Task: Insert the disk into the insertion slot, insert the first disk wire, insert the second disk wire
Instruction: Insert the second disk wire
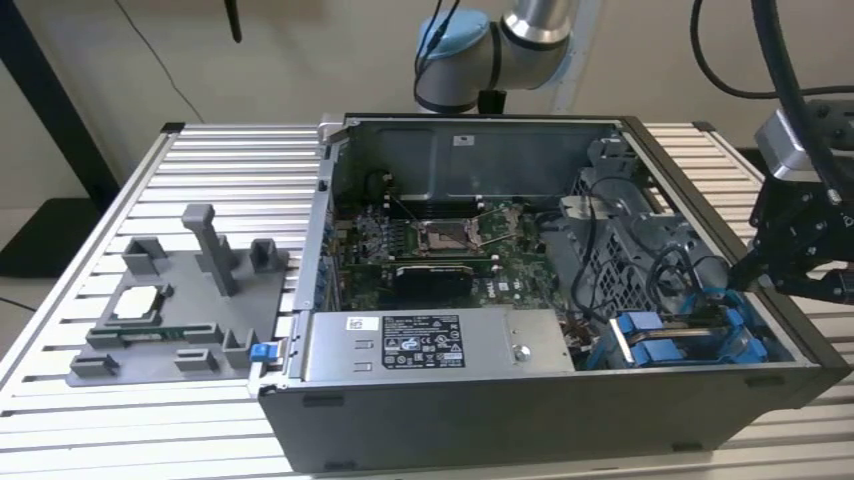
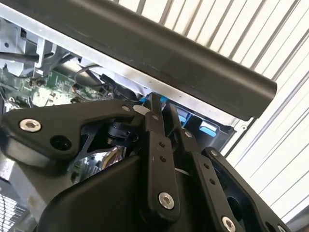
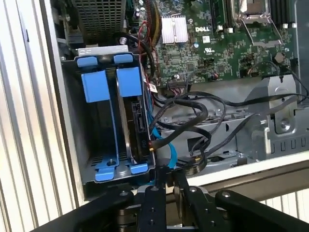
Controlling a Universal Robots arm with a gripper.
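Observation:
The disk point(image 3: 137, 125) stands on edge in its blue carrier point(image 3: 129, 79) inside the insertion slot of the drive cage point(image 3: 72, 125), next to a second blue carrier point(image 3: 95, 87) with an open bay behind it. A blue disk wire point(image 3: 163, 145) runs from beside the disk's connector end to my gripper point(image 3: 167, 180), whose fingers are open beside it at the case rim. Black wires point(image 3: 193, 108) loop close by. In the exterior view my gripper point(image 1: 747, 282) hangs over the case's right wall above the cage point(image 1: 681, 340). The second wrist view has the gripper point(image 2: 161, 108) under the dark rim.
The open computer case lies on a slatted table point(image 1: 200, 170). A grey power-supply box point(image 1: 427, 345) sits at the front and the motherboard point(image 1: 427, 240) behind it. A grey fixture tray point(image 1: 174, 320) with parts is at the exterior view's left. The case rim point(image 2: 169, 53) is close to my fingers.

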